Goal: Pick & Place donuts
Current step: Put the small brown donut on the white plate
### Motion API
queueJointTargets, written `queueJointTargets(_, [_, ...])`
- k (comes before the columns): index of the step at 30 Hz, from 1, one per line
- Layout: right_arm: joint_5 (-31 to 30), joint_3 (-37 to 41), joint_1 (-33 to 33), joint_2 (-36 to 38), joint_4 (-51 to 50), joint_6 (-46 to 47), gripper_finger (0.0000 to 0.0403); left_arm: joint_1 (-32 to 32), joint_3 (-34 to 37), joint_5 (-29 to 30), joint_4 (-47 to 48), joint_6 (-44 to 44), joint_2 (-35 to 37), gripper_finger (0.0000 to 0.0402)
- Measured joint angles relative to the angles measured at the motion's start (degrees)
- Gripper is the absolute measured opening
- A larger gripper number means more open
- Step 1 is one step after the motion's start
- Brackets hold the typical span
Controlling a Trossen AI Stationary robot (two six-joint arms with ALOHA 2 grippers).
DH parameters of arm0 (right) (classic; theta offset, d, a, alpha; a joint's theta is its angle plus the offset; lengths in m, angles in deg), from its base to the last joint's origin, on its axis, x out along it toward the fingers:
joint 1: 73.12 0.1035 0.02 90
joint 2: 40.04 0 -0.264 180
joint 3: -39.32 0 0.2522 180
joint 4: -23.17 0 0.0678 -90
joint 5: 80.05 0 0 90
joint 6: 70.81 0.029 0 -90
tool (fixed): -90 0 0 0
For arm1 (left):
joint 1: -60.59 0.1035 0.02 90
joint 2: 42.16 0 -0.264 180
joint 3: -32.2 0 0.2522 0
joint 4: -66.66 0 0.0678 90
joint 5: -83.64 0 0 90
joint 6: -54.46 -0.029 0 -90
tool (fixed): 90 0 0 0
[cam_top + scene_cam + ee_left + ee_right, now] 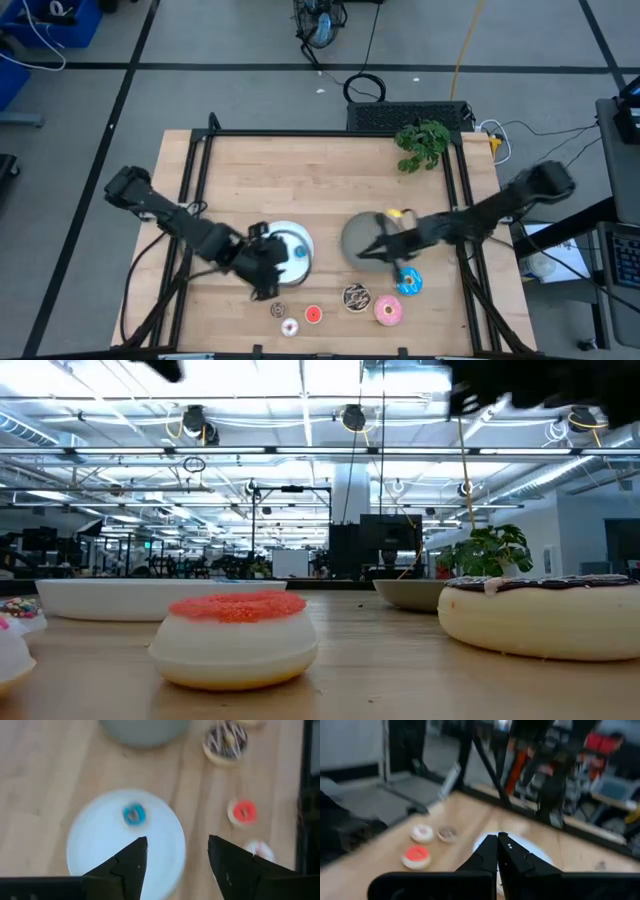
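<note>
My left gripper [270,268] [177,851] hovers open above the near-left rim of the white plate [292,240] [100,850]. A blue mini donut [134,814] lies flat on that plate. My right gripper [372,249] [498,851] is shut over the grey plate [352,232], with nothing showing between its fingers. The other donuts lie flat on the table near its near edge: blue [408,282], pink [388,311], brown with white stripes, red mini [313,315] [238,635], pink-white mini [290,326], brown mini [278,310].
A small green plant [422,143] stands at the far right of the table. A small yellow thing [395,213] is part of my right arm, by its wrist. Black frame rails [190,190] run along the left, far and right sides. Bare wood lies on the far half.
</note>
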State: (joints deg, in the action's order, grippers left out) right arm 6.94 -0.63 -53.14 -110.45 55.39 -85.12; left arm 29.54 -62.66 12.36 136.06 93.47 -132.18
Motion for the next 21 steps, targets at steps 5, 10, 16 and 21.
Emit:
queueJointTargets(5, [-4.1,10.3,2.4,16.2,3.0,1.4,0.0,-5.8,0.1,-1.4,2.6,5.0,-3.2,0.0163])
queueJointTargets(10, [-8.9,17.5,2.8,26.4,4.0,1.6,0.0,-9.5,0.1,-5.1,0.0,8.3,-8.0,0.0102])
queueJointTargets(16, [-16.0,20.4,2.8,31.0,3.6,-1.5,0.0,-9.6,0.1,-13.4,-4.5,11.9,-13.7,0.001])
queueJointTargets(21, [-18.1,21.4,2.8,31.8,3.4,-1.8,0.0,-8.5,0.1,-15.5,-6.6,13.9,-17.1,0.002])
